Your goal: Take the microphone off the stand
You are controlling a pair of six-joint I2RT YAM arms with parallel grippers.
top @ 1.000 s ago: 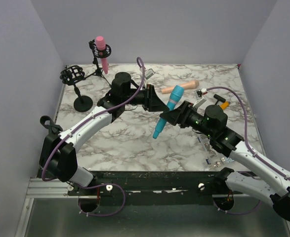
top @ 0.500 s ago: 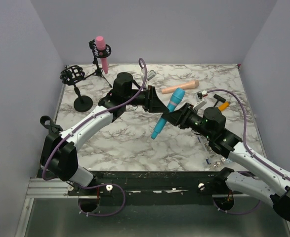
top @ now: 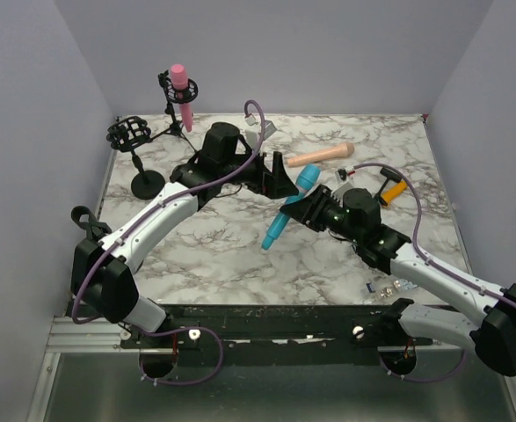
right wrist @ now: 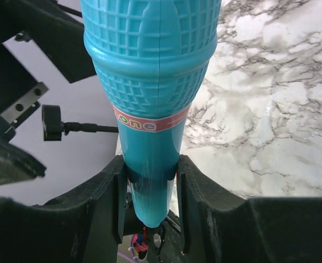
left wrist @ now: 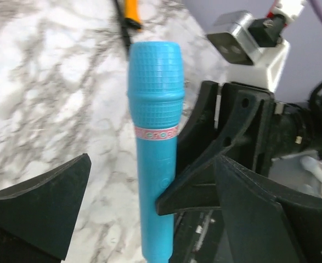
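Blue microphone (top: 278, 227) hung above mid-bench, clamped in my right gripper (top: 298, 207), well apart from the empty stand (top: 133, 139) near the far-left corner. My left gripper (top: 281, 178) gaped around its head. I judged 1 gentle set-down was due next.

The bright blue plastic toy microphone (top: 279, 225), with a gridded head and a pink band under it, is being held tilted over the middle of the marble table (top: 231, 264). Its head is pointing up and away, and the right gripper (top: 296, 207) is clamping its handle. The black stand with a round base (top: 140, 162) is standing upright at the far left, well apart from this microphone.
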